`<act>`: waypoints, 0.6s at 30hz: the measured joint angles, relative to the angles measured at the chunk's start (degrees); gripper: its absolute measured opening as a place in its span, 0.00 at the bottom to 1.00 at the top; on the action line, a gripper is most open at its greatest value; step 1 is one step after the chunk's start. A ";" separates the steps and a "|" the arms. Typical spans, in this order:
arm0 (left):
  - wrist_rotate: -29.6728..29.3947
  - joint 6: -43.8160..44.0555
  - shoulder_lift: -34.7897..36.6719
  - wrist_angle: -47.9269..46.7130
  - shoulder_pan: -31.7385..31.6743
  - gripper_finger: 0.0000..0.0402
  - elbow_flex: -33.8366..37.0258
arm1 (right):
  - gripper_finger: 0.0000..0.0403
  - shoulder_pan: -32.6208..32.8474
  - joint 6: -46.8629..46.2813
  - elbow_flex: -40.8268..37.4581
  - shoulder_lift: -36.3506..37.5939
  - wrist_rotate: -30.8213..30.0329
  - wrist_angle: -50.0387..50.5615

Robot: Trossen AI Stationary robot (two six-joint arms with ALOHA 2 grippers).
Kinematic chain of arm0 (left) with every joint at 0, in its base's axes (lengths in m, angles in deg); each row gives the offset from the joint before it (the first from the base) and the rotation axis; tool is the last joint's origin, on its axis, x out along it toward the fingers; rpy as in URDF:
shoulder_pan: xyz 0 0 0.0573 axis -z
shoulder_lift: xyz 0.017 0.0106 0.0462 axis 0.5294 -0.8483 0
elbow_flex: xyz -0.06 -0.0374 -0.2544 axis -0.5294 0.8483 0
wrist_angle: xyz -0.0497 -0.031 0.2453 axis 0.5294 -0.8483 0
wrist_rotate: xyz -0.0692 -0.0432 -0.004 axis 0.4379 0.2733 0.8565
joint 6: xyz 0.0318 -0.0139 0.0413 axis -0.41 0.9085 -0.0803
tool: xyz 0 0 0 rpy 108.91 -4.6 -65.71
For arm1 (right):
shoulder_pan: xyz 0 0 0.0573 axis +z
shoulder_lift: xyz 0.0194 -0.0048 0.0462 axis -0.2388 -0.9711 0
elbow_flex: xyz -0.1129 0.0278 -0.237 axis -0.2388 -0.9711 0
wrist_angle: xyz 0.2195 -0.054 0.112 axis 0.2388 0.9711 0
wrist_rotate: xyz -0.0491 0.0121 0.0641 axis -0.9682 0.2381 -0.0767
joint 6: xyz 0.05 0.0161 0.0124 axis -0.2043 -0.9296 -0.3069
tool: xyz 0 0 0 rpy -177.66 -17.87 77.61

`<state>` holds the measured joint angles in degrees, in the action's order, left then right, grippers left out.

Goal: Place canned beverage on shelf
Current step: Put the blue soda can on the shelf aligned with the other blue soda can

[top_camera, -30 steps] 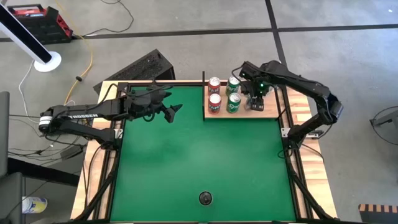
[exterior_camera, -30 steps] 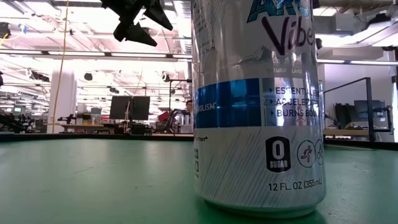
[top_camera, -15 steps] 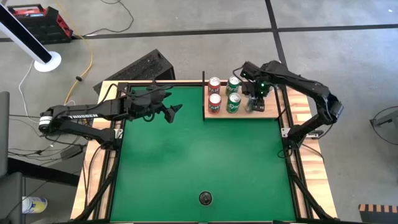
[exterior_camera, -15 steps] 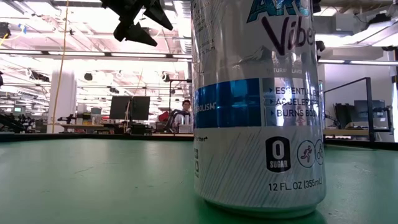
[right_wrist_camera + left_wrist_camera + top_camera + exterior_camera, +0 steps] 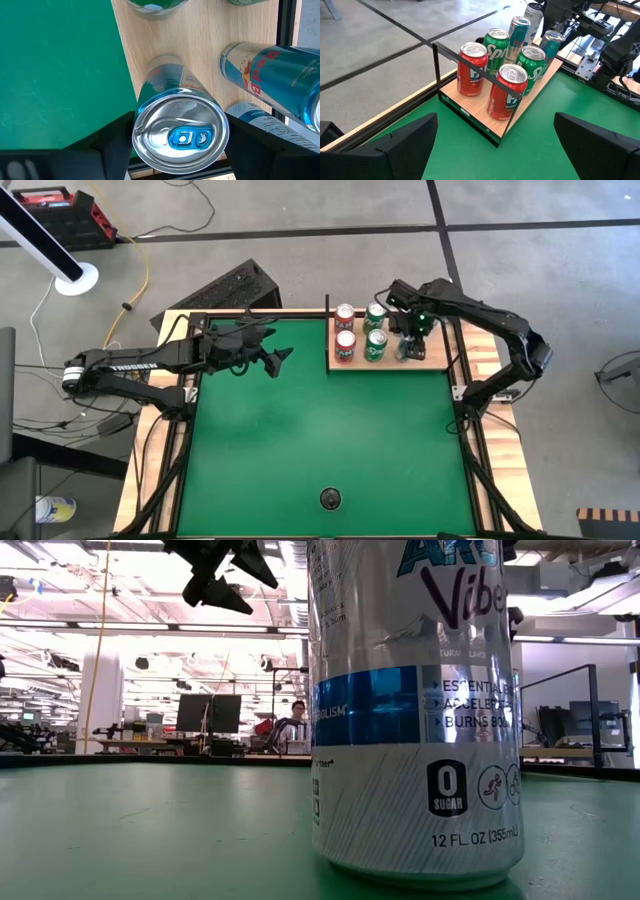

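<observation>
The shelf [image 5: 440,361] is a pale-wood panel at the table's far right. On it stand two red cans [image 5: 472,70], two green cans [image 5: 532,62] and some slim cans [image 5: 519,32]. My right gripper [image 5: 405,348] points straight down over a slim teal can [image 5: 180,132] at the shelf's near right part and is shut on it. My left gripper [image 5: 283,358] hovers open and empty above the green felt's far left, facing the shelf [image 5: 470,107]. A silver-and-blue can [image 5: 415,710] stands on its base on the felt by the near edge [image 5: 330,499]. My right gripper has the slim teal can between its two fingers [image 5: 117,145], one on each opposite side just under the top rim [image 5: 142,107]. The fingers come from above, pointing down along the can. The can stands upright with its base on the shelf's wood [image 5: 200,45].
A thin black rail [image 5: 470,62] frames the shelf's left end above the red cans. A blue-and-silver can [image 5: 270,75] and a pale can [image 5: 260,122] stand close beside the held one. The slatted wooden rim [image 5: 170,470] borders the felt, which is bare across its middle [image 5: 320,430].
</observation>
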<state>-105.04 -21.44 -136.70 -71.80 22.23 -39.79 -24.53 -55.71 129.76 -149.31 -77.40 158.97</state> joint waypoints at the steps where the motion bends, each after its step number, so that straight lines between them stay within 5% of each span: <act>1: 0.00 -0.10 0.02 0.00 0.00 0.96 0.00 | 0.74 0.00 -0.03 0.00 -0.01 -0.12 -0.06; 8: 0.00 -0.16 0.02 0.02 0.00 0.96 0.00 | 0.86 0.06 -0.34 -0.11 -0.13 -2.09 -0.38; 18: 0.04 -0.64 0.02 0.02 0.00 0.96 0.00 | 0.87 0.48 -1.22 0.30 -0.02 -5.14 0.21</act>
<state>-105.00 -22.08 -136.68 -71.77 22.23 -39.79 -24.05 -56.93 130.06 -149.33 -82.54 159.18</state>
